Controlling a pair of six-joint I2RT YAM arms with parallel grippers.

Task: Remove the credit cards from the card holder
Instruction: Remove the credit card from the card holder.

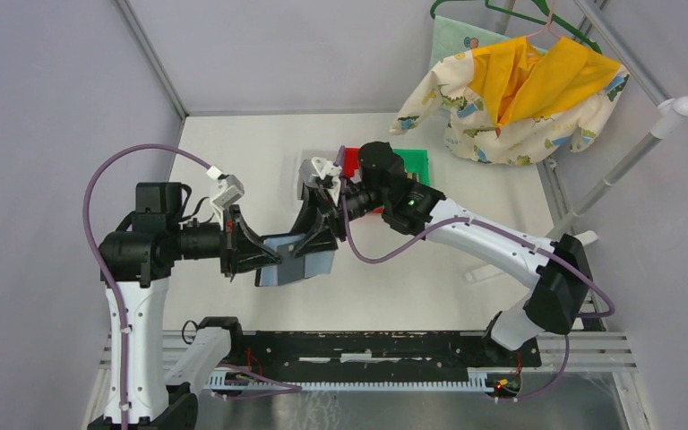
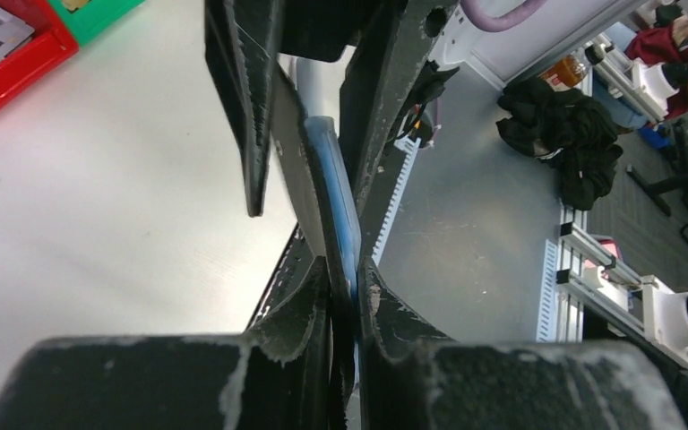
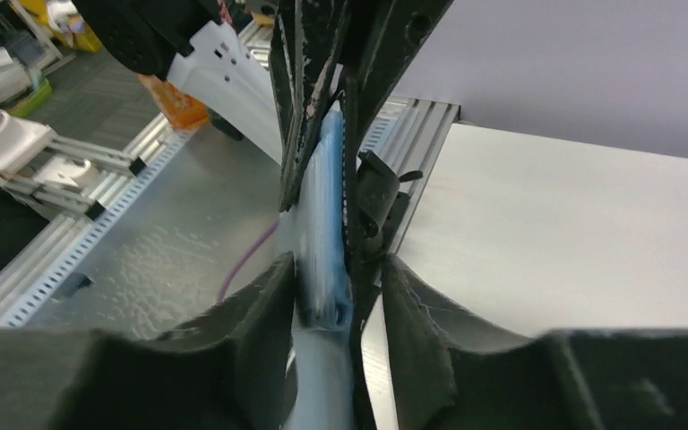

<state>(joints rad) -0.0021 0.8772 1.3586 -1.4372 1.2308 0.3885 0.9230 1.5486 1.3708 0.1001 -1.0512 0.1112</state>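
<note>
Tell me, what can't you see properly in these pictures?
- Credit cards: none shows. From above, the left pincer and right pincer cover parts of the card holder; both wrist views see it edge-on only.
- Red bin and green bin: the right arm hides most of them from above.
- Holder's near end: blurred in the right wrist view.

The left arm (image 1: 139, 313) and the right arm (image 1: 493, 237) have smooth white shells on the long parts and fat black round joints. A thin purple cable (image 1: 90, 193) loops out from the left arm — another hangs under the right one, near a tiny green light (image 1: 409, 203). The left hand (image 1: 269, 260) and right hand (image 1: 316, 235) are black, with long fingers (image 2: 430, 358) scuffed white at the edges.
</note>
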